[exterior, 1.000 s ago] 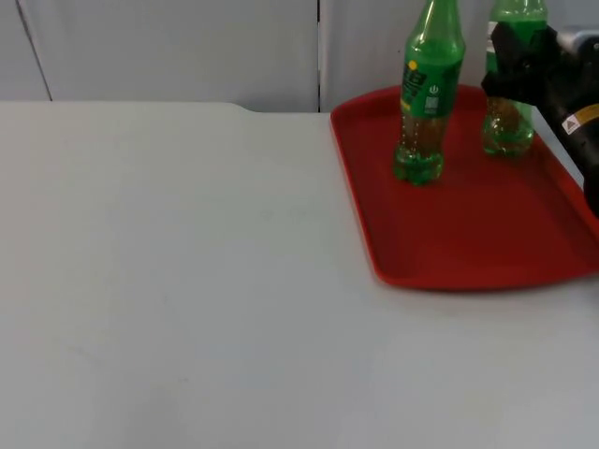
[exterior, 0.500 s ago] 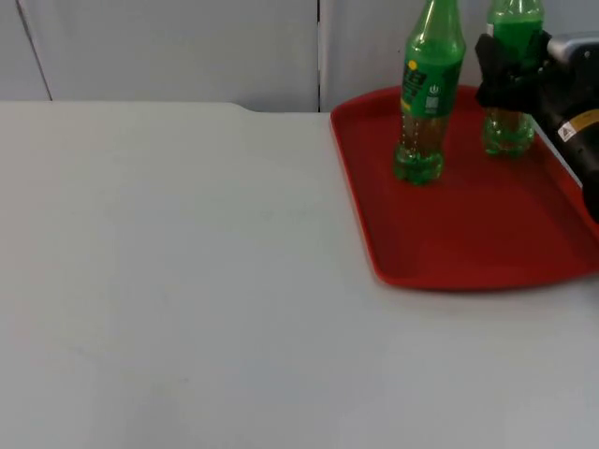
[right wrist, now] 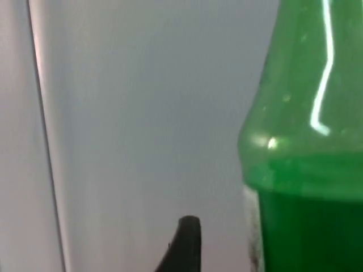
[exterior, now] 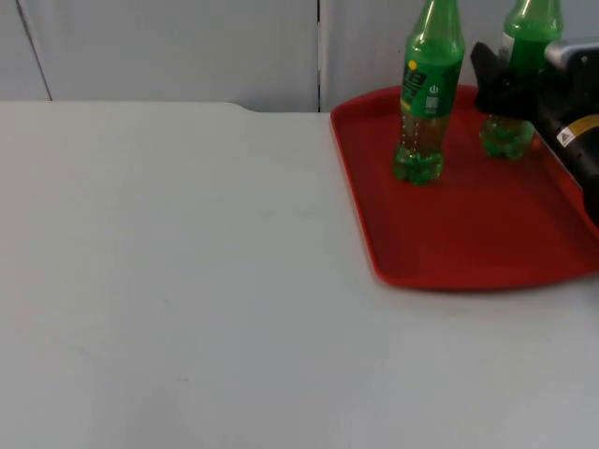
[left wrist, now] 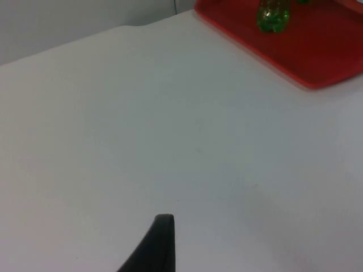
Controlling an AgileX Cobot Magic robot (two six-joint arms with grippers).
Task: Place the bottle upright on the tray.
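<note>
Item: bottle [exterior: 520, 79], upright at the far edge of the red tray [exterior: 468, 234] beside a second bottle [exterior: 426, 94], right gripper [exterior: 505, 84] at its middle, grip we cannot tell; we judge a snagging retreat could topple it; left gripper [left wrist: 156, 249] waits over the bench [exterior: 187, 281].

A lab test bench, plainly: a bare white table top [exterior: 187, 281] runs back to a grey partition wall [exterior: 168, 47] with a panel seam, a black robot arm [exterior: 562, 103] reaches in, and a red tray [exterior: 468, 234] carries two green bottles [exterior: 429, 84] as staged props.
</note>
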